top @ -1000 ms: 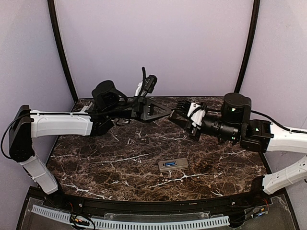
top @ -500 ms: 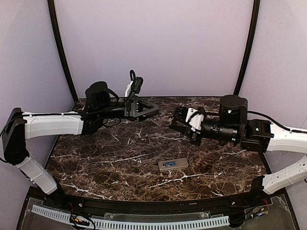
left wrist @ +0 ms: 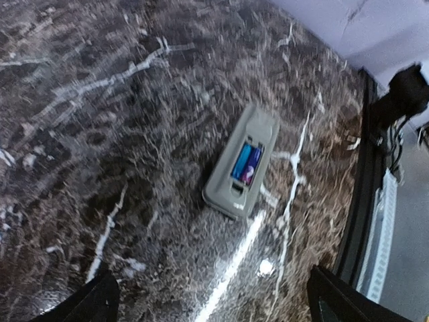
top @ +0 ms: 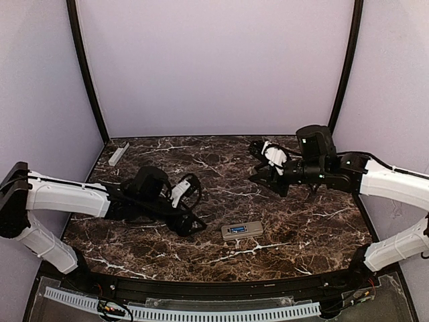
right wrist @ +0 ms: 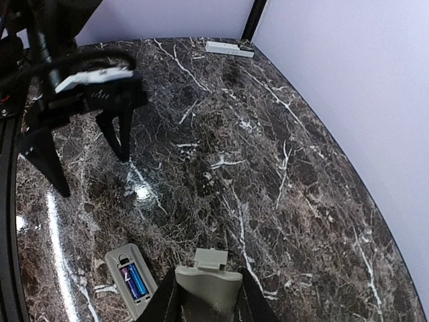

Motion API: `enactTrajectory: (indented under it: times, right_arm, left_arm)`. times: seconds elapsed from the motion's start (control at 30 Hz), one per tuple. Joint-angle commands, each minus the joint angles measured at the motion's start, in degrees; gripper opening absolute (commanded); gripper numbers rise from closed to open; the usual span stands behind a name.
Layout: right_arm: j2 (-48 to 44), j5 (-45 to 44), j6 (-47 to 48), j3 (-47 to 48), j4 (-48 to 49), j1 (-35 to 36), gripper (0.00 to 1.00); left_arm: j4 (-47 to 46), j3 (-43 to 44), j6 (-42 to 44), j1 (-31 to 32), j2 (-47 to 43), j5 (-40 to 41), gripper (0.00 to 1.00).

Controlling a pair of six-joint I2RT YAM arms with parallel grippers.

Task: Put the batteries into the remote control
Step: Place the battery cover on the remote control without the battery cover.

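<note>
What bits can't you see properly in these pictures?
Remote control buttons: every view, it lies face down.
Batteries: left wrist view, blurred, can't count them.
Battery cover: right wrist view, bottom edge cuts it off, right claw grips its sides.

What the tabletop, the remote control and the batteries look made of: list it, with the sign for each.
Tabletop: polished stone or a marble-look laminate; dark brown, white veins, glossy reflections.
Remote control: matte pale grey plastic, judging by its moulded rounded shell.
Batteries: probably metal cells in shiny blue wrap; too small to be sure.
</note>
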State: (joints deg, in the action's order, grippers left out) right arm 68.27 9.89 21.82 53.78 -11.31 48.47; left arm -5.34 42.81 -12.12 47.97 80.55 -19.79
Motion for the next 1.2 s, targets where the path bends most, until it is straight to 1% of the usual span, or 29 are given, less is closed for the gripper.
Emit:
enactTrajectory:
  times: [0.0, 0.03, 0.07, 0.17, 0.33, 0.37, 0.5, 0.7, 0.83, 1.03, 1.17]
  right_arm:
    - [3.58, 7.42, -6.29, 2.46, -4.31, -4.17, 0.08]
    - [3.76, 8.72, -7.37, 2.36, -4.29, -4.96, 0.08]
    - [3.75, 9.95, -8.36, 2.13, -4.18, -5.75, 0.08]
    - [4.33, 12.59, -10.88, 2.0, -4.24, -8.37, 0.08]
    - [5.0, 15.39, -13.11, 2.15, -4.85, -11.44, 0.08]
    - [5.21, 15.46, -13.12, 2.12, -5.06, -11.76, 0.08]
    - [6.28, 16.33, -13.44, 2.24, -5.21, -12.24, 0.08]
    - [7.8, 17.42, -14.21, 2.46, -5.12, -12.67, 0.08]
    - [8.38, 17.47, -14.5, 2.51, -5.21, -12.79, 0.08]
    - [9.67, 17.86, -14.61, 2.22, -5.27, -12.79, 0.08]
    - [10.52, 18.2, -15.1, 2.31, -5.3, -12.71, 0.08]
  left_arm:
    - [-1.11, -1.59, 10.37, 6.01, 5.65, 8.45, 0.99]
    - [-2.71, -1.48, 11.07, 6.84, 6.49, 9.02, 0.98]
    - [-3.38, -1.36, 13.94, 8.69, 8.09, 10.53, 0.98]
    - [-5.08, 0.49, 18.39, 11.58, 11.65, 14.3, 0.99]
    - [-5.24, 4.03, 21.47, 14.09, 18.42, 18.19, 0.99]
    - [-5.22, 4.96, 22.48, 14.9, 19.17, 20.78, 0.98]
    - [-5.61, 7.31, 23.79, 16.06, 23.39, 24.05, 0.98]
    - [-7.6, 9.48, 25.24, 15.9, 27.45, 29.41, 0.99]
    - [-7.01, 11.01, 26.03, 14.74, 28.84, 30.97, 0.98]
    - [-7.22, 11.68, 25.69, 12.2, 28.94, 31.27, 0.96]
    - [-8.01, 11.39, 24.37, 10.37, 28.35, 29.4, 0.95]
